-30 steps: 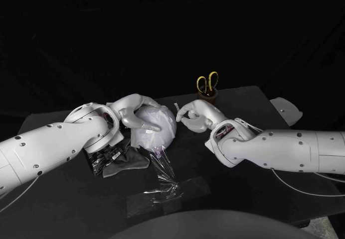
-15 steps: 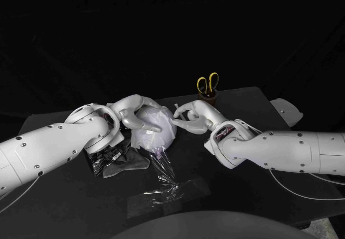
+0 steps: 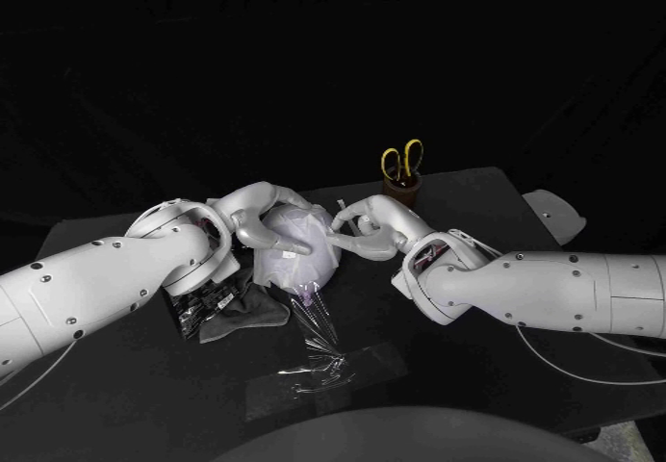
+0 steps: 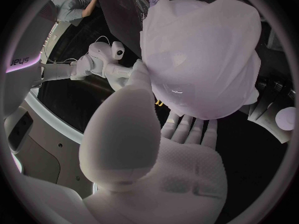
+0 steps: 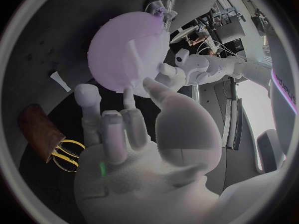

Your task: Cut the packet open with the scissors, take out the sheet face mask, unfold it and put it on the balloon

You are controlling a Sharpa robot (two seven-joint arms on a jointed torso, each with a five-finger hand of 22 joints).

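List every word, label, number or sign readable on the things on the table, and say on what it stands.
No text can be read.
The black packet: pale print, too small to read.
The scissors, the brown holder and the balloon: no print visible.

The sheet face mask point(image 3: 298, 252) looks soft, matt and cloth-like on the smooth balloon point(image 5: 115, 55). Below it lies crinkled, glossy clear film point(image 3: 320, 351) (plastic, by its glints). The scissors point(image 3: 401, 159), upper centre, have shiny yellow plastic handles.
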